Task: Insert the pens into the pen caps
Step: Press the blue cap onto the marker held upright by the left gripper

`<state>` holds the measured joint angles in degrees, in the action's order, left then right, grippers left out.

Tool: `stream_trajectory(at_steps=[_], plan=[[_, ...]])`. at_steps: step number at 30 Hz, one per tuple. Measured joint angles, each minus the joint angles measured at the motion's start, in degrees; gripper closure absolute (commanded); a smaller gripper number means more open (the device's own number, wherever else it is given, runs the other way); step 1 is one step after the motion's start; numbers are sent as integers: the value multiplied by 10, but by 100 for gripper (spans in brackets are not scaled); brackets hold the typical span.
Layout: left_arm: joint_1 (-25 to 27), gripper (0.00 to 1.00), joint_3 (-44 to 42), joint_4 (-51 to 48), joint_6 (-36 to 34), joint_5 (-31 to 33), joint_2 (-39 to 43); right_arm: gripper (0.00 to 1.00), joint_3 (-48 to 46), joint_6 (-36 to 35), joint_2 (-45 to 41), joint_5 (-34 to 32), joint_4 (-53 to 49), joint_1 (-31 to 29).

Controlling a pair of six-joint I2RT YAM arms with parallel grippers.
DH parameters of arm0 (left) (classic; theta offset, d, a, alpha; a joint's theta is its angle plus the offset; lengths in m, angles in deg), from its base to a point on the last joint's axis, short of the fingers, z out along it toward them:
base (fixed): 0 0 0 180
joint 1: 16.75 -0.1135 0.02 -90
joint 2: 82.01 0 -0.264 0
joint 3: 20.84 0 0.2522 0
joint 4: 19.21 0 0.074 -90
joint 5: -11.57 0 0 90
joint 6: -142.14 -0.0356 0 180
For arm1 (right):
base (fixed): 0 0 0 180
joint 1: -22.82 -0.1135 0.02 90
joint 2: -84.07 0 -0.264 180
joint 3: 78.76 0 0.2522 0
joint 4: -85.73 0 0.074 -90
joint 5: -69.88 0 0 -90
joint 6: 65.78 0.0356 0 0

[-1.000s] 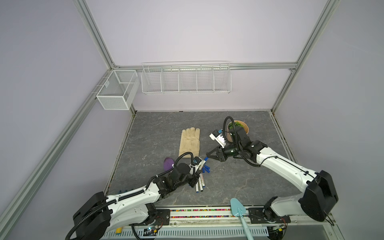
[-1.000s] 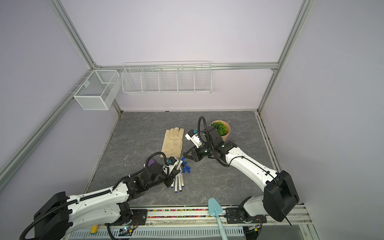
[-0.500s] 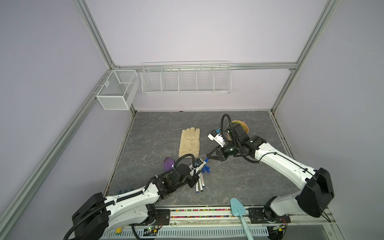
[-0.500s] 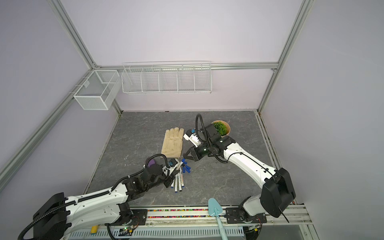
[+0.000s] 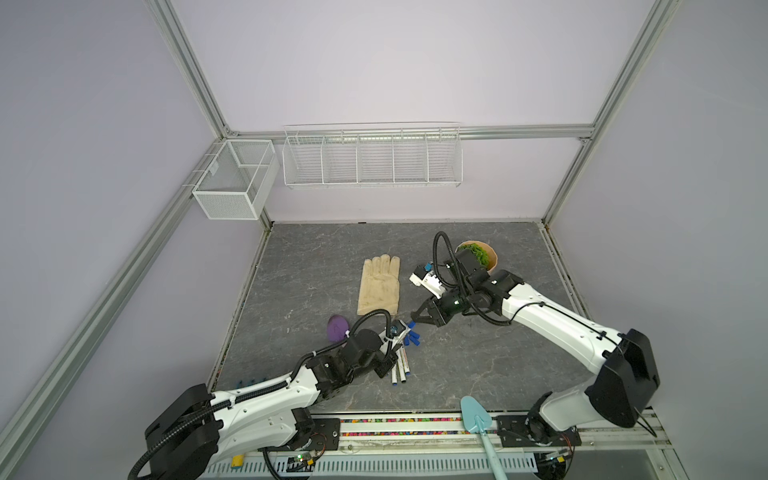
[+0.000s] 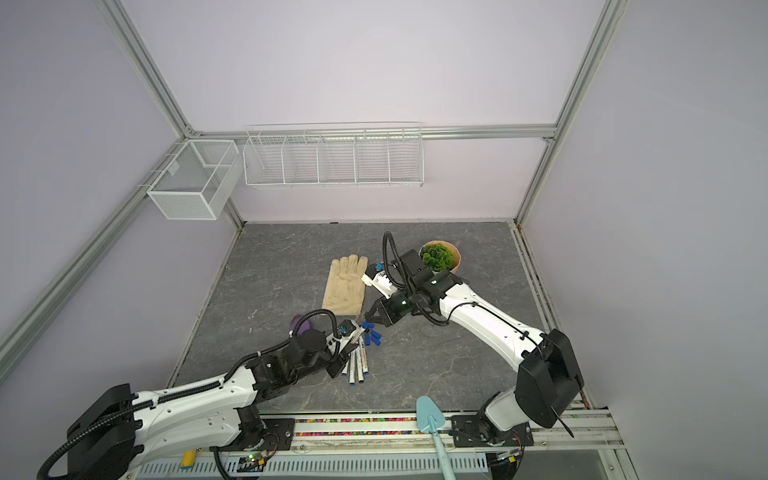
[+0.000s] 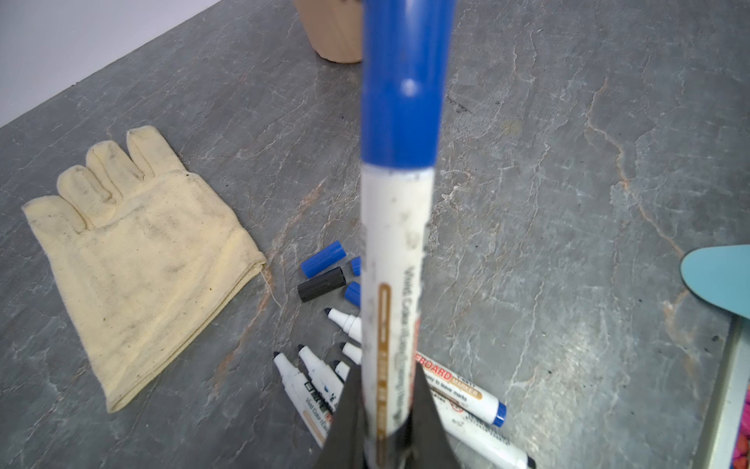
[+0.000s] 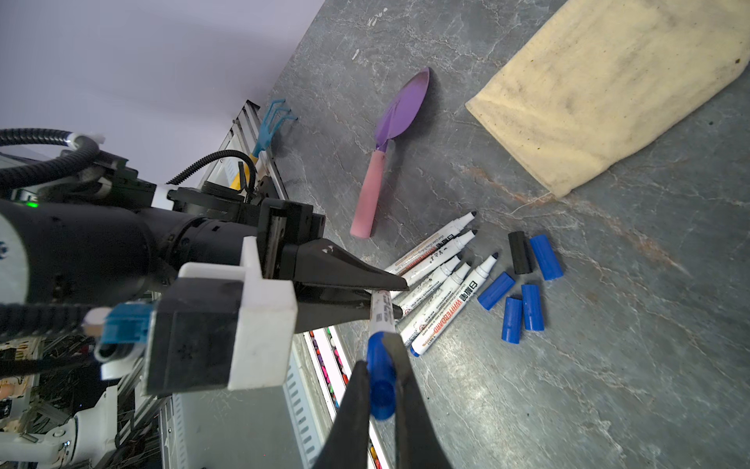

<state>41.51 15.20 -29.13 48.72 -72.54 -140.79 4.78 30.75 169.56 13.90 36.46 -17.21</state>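
Since a second ago, my right gripper (image 8: pixel 375 357) has barely moved; it and my left gripper (image 8: pixel 401 298) still stand nearly tip to tip.

Containers: the mesh basket (image 5: pixel 226 195) and the divided wire rack (image 5: pixel 372 166) hang on the wall frame, well apart from the work. The pot (image 6: pixel 456 264) at the back of the table (image 5: pixel 478 365) holds a green plant (image 6: pixel 436 254).

Task items: my left gripper is clenched on the white barrel of one pen (image 7: pixel 395 260), which projects straight out past its fingertips. A blue cap (image 8: pixel 381 385) sits over that pen's far end, and my right gripper is clamped on this cap, one finger on each side. I cannot tell whether the cap is fully seated.

On the table below the held pen, five uncapped pens (image 8: pixel 442 280) lie side by side. Just beside their tips lie four loose blue caps (image 8: pixel 496 290) and one black cap (image 8: pixel 520 251). A glove (image 5: pixel 379 286) lies near, apart from the caps. A purple trowel (image 8: pixel 399 105) lies just beside the pens, its pink handle nearest them.
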Motion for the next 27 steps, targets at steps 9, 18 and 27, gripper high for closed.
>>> stream_trajectory(at_steps=[9,18,27], plan=[[0,100,-14,9,35,-6,12,90,-8,15,9,12,33,-5],[-1,100,-31,5,66,3,3,91,-21,22,43,5,70,-21],[0,100,-31,35,96,17,-12,90,-44,55,39,21,115,4]])
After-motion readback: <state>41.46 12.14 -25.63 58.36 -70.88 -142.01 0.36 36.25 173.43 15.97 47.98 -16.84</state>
